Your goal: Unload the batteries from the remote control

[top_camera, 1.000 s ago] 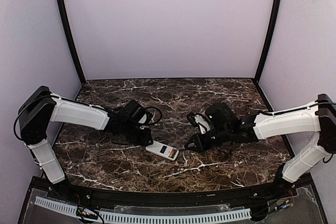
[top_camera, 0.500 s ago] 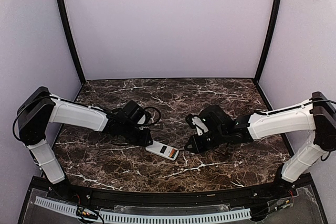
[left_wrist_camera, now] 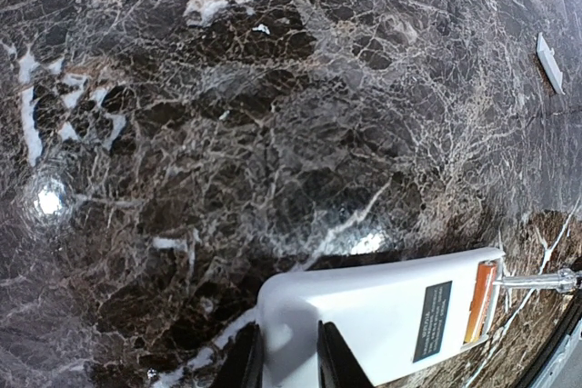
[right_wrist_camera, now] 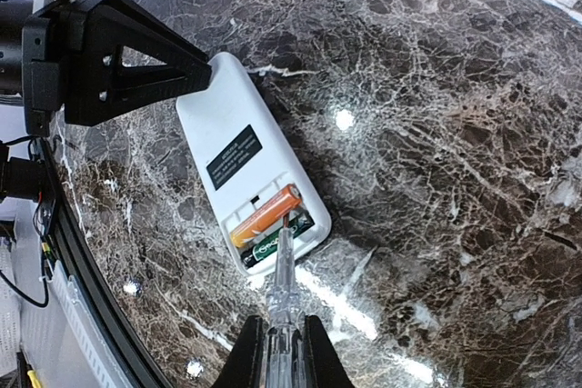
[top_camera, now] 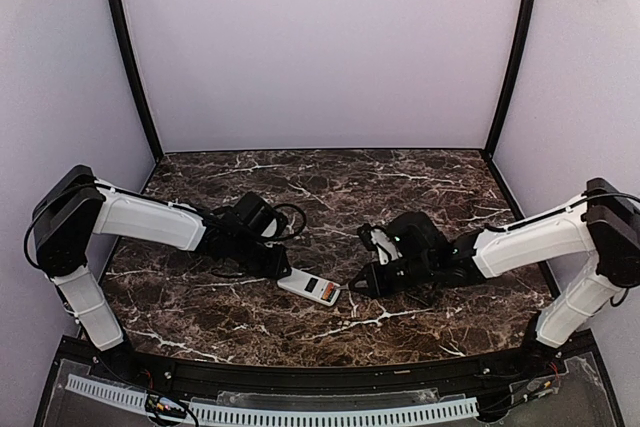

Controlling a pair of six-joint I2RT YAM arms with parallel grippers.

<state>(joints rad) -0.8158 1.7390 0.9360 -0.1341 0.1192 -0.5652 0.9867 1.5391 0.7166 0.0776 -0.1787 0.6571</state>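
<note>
The white remote control (top_camera: 311, 287) lies back-up on the marble, its battery bay open. Two batteries sit in the bay: an orange one (right_wrist_camera: 265, 214) and a green-and-dark one (right_wrist_camera: 278, 237). My left gripper (left_wrist_camera: 284, 363) is shut on the remote's far end (left_wrist_camera: 373, 311). My right gripper (right_wrist_camera: 284, 341) is shut on a clear-handled screwdriver (right_wrist_camera: 285, 283). Its tip rests between the two batteries at the bay's edge. In the top view the right gripper (top_camera: 363, 281) sits just right of the remote and the left gripper (top_camera: 279, 268) just left of it.
A small flat white cover plate (left_wrist_camera: 549, 63) lies on the marble beyond the remote. The black front rail (top_camera: 320, 375) runs along the table's near edge. Lilac walls close in the back and both sides.
My right wrist has dropped lower and shifted slightly left, bringing the screwdriver tip up to the remote's open end. The left arm and the remote have stayed put.
</note>
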